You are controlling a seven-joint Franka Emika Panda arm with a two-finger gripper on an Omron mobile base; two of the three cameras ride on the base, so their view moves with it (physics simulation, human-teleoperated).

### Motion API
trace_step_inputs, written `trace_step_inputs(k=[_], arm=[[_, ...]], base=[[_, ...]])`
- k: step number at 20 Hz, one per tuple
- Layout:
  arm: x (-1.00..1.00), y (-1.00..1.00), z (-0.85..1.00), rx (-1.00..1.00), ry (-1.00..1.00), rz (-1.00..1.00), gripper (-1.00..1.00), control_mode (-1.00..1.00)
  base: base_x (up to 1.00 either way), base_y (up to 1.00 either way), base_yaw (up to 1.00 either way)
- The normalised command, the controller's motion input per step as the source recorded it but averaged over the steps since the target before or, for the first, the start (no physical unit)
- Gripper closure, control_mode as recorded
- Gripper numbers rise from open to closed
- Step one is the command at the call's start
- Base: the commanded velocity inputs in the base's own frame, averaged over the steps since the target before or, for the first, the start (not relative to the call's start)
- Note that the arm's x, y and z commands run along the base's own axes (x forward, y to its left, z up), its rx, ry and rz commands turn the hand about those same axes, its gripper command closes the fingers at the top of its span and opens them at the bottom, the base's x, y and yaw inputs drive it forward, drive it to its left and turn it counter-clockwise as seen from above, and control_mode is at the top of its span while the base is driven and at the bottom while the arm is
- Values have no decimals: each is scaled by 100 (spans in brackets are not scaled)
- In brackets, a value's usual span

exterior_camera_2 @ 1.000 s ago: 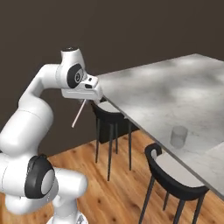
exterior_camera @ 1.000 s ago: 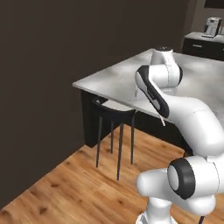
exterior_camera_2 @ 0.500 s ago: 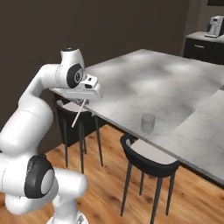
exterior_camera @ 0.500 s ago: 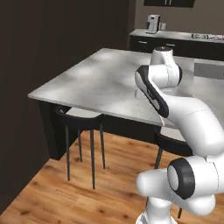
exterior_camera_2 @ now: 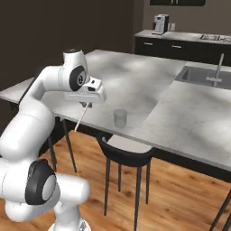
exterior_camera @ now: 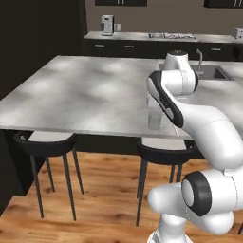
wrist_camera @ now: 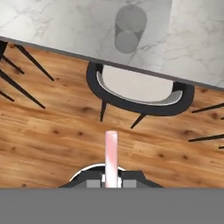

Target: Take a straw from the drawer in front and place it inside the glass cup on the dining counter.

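Note:
My gripper [exterior_camera_2: 85,104] is shut on the straw [exterior_camera_2: 79,120], a thin pale pink stick that hangs down and to the left below the fingers. In the hand view the straw [wrist_camera: 111,155] rises between the fingertips of the gripper [wrist_camera: 111,183], over the wooden floor. The glass cup [exterior_camera_2: 120,117] stands near the front edge of the dining counter [exterior_camera_2: 135,76], a little to the right of the gripper. It also sits at the top of the hand view, glass cup [wrist_camera: 130,28], and beside my arm, glass cup [exterior_camera: 154,121]. The drawer is out of view.
Black stools [exterior_camera_2: 124,151] [exterior_camera: 45,142] are tucked under the counter's edge, one stool [wrist_camera: 140,89] right below the cup. An inset sink [exterior_camera_2: 203,76] with a tap lies at the right. A coffee machine [exterior_camera: 107,24] stands on the back worktop.
The base has driven and turned, so the whole scene has shifted: the counter and the cup now lie closer and more in front. The gripper stays shut on the straw.

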Motion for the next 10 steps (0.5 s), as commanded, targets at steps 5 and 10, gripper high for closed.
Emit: trace_step_inputs(k=[5,10], arm=[[0,0,0,0,0,0,100,100],[0,0,0,0,0,0,100,100]], base=[[48,36,-42],[51,41,-36]])
